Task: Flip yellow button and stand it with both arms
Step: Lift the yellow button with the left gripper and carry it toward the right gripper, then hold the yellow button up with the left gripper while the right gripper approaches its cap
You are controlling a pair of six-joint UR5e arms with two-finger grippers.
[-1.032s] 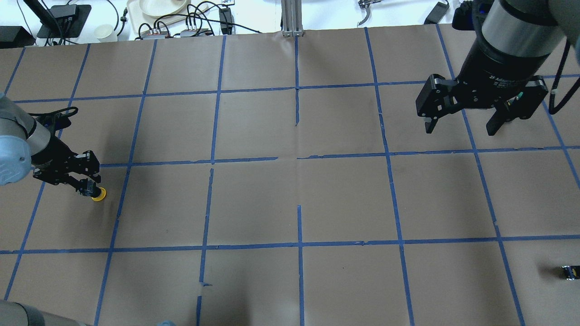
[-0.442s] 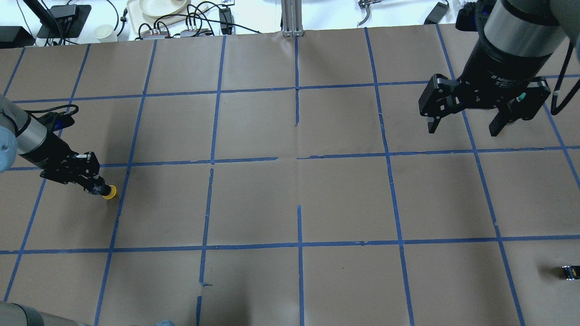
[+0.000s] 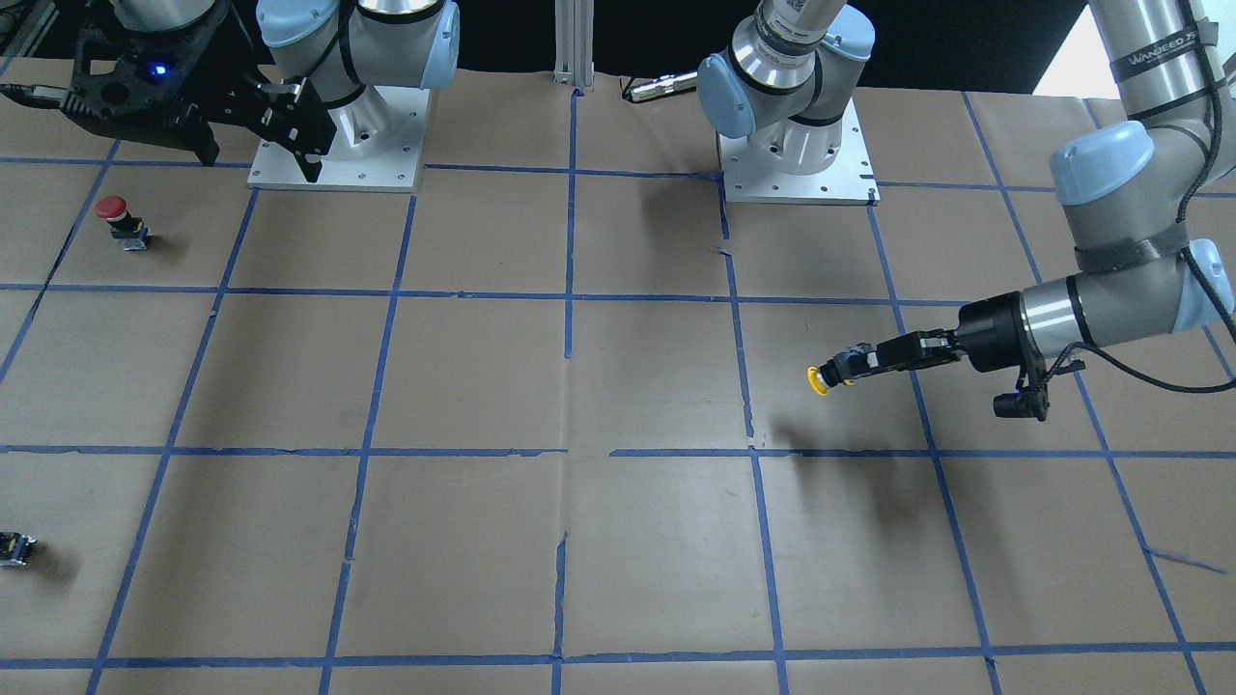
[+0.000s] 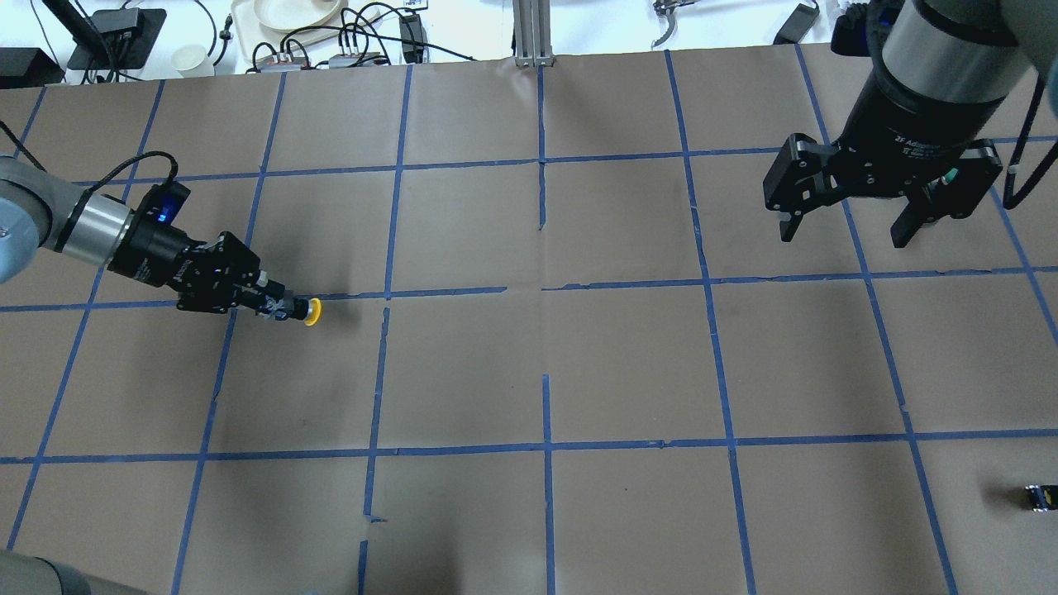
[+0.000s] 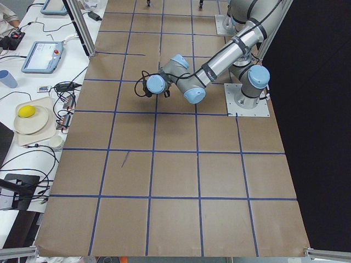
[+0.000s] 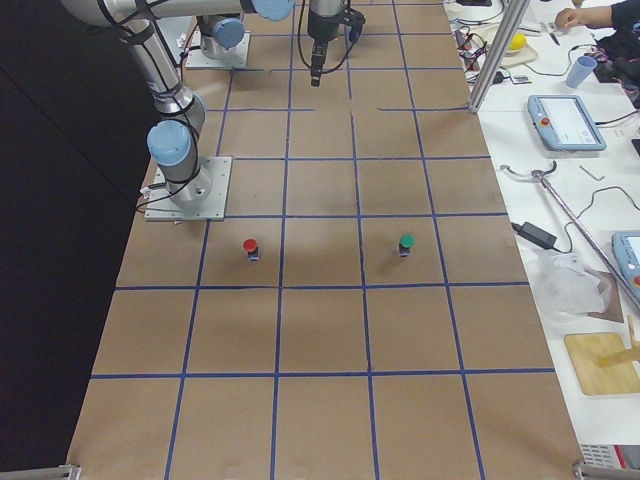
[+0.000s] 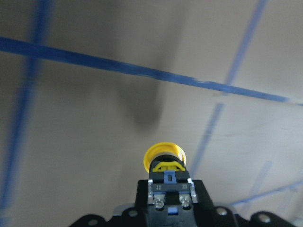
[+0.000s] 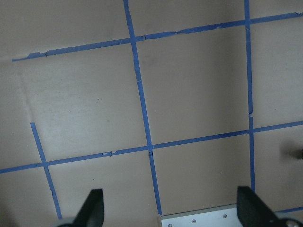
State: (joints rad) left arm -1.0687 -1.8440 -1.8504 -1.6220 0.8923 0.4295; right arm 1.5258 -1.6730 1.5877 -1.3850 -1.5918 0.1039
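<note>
Legibly, "2F" above right fingers (image 4: 907, 227)

we've got a table covered in brown paper (image 4: 628, 364) with a blue tape grid; a red-capped push-button (image 3: 121, 222) and a green-capped push-button (image 6: 405, 244) sit on it.

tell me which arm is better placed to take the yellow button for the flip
Likely the right: the right gripper hangs open and empty, while the left gripper holds the yellow button by its body, cap pointing out.
</note>
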